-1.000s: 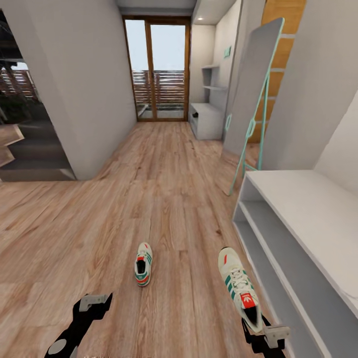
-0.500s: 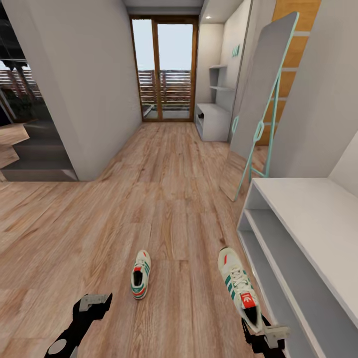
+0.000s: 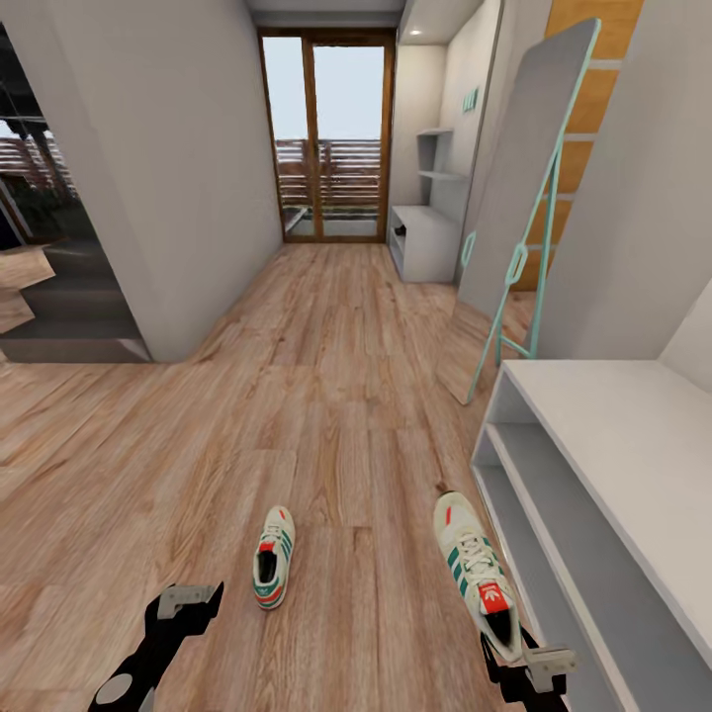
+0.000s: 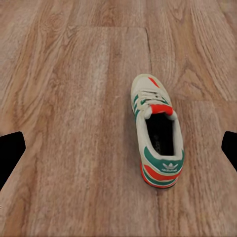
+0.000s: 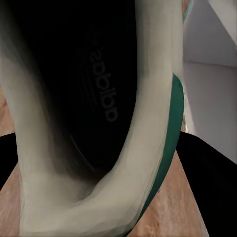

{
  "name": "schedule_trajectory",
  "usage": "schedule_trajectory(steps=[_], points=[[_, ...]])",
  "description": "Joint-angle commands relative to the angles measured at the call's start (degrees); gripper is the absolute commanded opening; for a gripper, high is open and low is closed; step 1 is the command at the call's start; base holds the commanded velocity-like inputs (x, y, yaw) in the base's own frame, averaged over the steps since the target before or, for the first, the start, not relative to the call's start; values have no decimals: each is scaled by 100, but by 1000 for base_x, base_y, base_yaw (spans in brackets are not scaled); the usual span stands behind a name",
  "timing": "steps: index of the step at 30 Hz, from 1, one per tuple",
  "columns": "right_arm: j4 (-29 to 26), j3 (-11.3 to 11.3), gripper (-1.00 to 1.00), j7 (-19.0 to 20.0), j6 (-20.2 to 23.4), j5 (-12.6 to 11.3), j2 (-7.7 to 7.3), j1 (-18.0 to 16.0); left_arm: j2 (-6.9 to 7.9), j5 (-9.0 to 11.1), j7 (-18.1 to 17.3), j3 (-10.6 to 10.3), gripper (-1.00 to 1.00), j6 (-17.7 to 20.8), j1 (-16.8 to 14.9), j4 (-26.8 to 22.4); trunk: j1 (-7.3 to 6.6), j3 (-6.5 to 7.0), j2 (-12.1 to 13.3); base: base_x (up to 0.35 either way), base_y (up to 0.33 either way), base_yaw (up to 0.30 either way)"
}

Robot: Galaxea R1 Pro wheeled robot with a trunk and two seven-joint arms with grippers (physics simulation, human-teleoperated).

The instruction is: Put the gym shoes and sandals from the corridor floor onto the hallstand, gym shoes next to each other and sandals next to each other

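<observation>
One white gym shoe (image 3: 274,557) with green stripes lies on the wood-plank corridor floor (image 3: 326,376), toe pointing away, just right of my left gripper (image 3: 183,603). The left wrist view shows this shoe (image 4: 155,136) on the planks between the wide-apart fingers of the open left gripper (image 4: 118,153). The second gym shoe (image 3: 475,569) hangs above the floor, with my right gripper (image 3: 514,653) shut on its heel. Its dark opening (image 5: 98,89) sits between the right gripper's (image 5: 106,173) black fingers. The hallstand (image 3: 425,237), with stepped shelves above, stands far down the corridor. The sandals are out of view.
A plain low white bench (image 3: 603,445) with open shelves stands close on the right. Beyond it a tall mirror on a teal frame (image 3: 519,198) leans against the wall. A grey wall corner (image 3: 188,198) juts in at the left. Glass doors (image 3: 326,138) close the corridor's end.
The whole picture has shifted, so the camera has moved: the floor shoe now shows lower and further left. Both grippers and the held shoe keep their places in the view.
</observation>
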Motion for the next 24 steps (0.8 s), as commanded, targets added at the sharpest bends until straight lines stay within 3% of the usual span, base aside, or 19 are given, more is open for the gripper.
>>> schedule_trajectory(steps=[1,24], points=[[2,-51,-100,49,-16,12,1,-3,-5,-29,-48,39,100,-17,-6,4,-1,-8,-2,56,-1,100],[2,-55,-100,49,-16,12,1,-2,-5,-29,-48,43,100,-17,-6,1,-1,-28,-2,154,-47,24]])
